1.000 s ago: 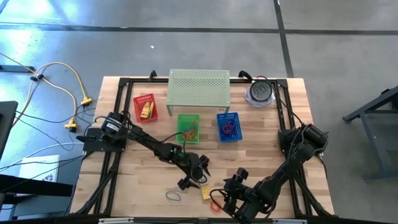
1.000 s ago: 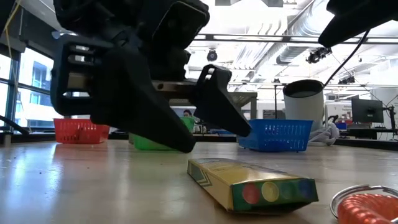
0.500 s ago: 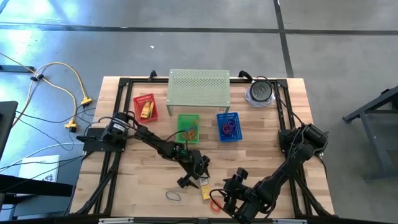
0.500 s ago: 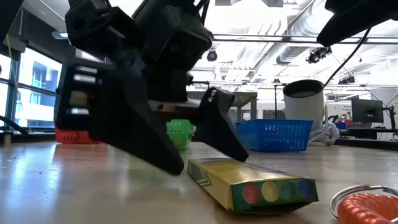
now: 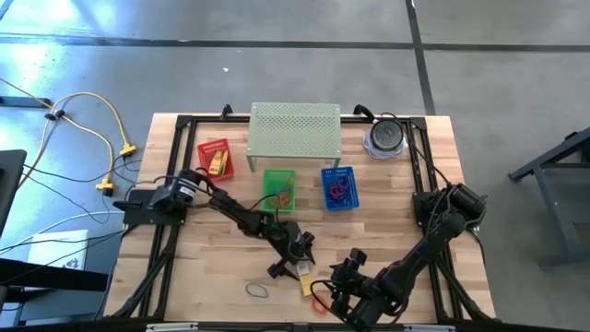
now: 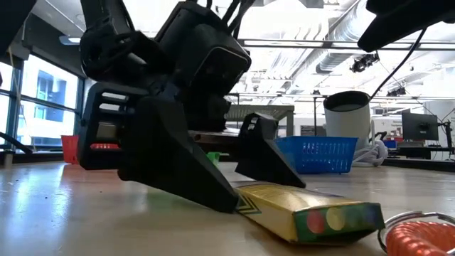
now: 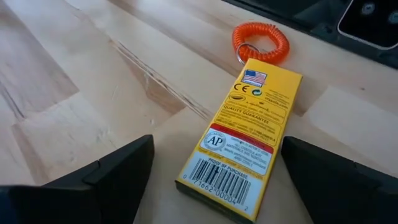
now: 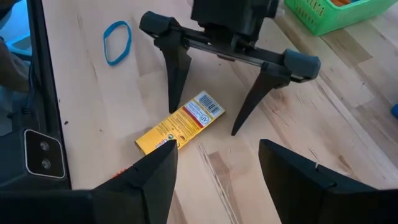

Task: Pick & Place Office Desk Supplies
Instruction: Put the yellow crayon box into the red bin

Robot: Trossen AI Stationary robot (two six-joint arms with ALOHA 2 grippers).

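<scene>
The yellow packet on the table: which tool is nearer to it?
Left. The left tool straddles the yellow packet, open fingers on either side. The right tool waits open, just beyond the packet's other end.

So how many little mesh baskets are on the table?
3, in a row before the pale green shelf: the red basket by the left arm's side, the green basket in the middle, the blue basket rightmost.

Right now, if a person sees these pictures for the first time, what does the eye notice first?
First, the left gripper near the table's front edge, its fingers spread wide on either side of a yellow packet lying flat on the wood. An orange coiled loop lies just beyond the packet, and a blue loop lies apart.
</scene>
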